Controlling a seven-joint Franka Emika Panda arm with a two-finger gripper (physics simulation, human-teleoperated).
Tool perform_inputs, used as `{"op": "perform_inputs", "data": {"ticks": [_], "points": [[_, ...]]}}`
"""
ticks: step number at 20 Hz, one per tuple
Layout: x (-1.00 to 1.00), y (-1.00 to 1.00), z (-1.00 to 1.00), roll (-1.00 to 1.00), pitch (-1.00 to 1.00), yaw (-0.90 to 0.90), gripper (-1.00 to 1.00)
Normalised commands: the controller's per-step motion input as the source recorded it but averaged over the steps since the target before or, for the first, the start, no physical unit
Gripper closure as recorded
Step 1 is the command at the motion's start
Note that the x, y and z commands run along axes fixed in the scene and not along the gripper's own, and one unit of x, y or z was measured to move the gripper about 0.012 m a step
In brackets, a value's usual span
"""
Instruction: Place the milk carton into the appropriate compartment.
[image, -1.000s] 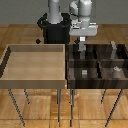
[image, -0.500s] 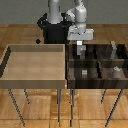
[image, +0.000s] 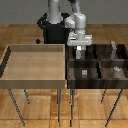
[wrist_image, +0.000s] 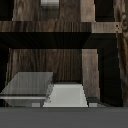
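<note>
In the exterior view my gripper (image: 80, 49) hangs over the far cell on the exterior view's left of the dark brown four-cell bin (image: 98, 62). It is shut on the milk carton (image: 80, 52), a small pale box showing just below the fingers. In the wrist view the carton (wrist_image: 65, 95) fills the lower edge as a pale grey-white block, with the bin's dark wooden dividers (wrist_image: 60, 40) beyond it. The fingertips themselves show there as small grey pads on either side of the carton.
A light tan undivided tray (image: 35, 65) stands beside the bin on the exterior view's left. Small grey blocks sit in other cells (image: 84, 73), (image: 116, 70), (image: 114, 50). Both bins rest on thin metal legs.
The gripper has come down and forward with the carton, from above the bin's far edge to low over the far cell on the exterior view's left.
</note>
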Motion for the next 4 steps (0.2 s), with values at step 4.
{"op": "perform_inputs", "data": {"ticks": [4], "points": [[0.0, 0.0, 0.0, 0.0, 0.0, 0.0, -1.0]]}}
